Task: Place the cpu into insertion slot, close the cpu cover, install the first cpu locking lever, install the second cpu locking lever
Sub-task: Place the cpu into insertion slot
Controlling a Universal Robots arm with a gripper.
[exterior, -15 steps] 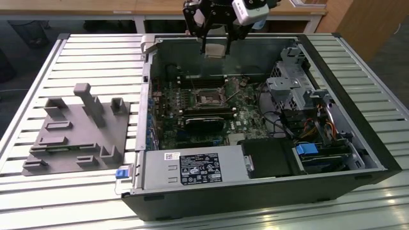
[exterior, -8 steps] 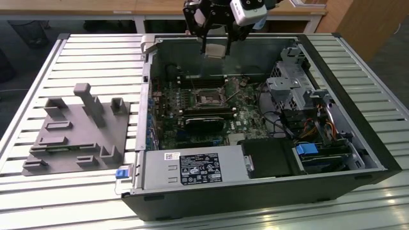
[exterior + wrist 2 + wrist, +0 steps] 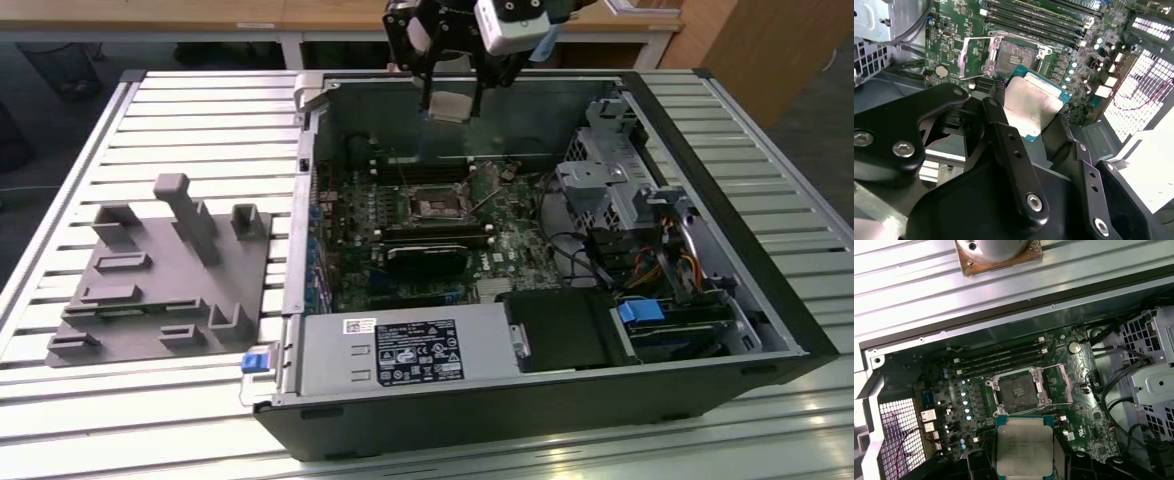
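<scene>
Above the insertion slot [image 3: 1016,390], end effector [image 3: 1030,111] gripping the cpu [image 3: 1024,445], silvery square top, teal edge

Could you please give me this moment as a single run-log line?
gripper: shut on cpu | cpu: held, not seated | insertion slot: empty | cpu cover: open

A slatted metal table [image 3: 200,110] is seen across the exterior view, and its pale slats [image 3: 904,290] are also caught in the first wrist view. Bright glare is reflected off the slats along the near edge [image 3: 601,455]. Behind it a wooden desk [image 3: 200,12] on white legs [image 3: 288,50] is seen, a wooden panel [image 3: 761,50] at the exterior view's right, with dark floor [image 3: 821,125] beside it.
</scene>
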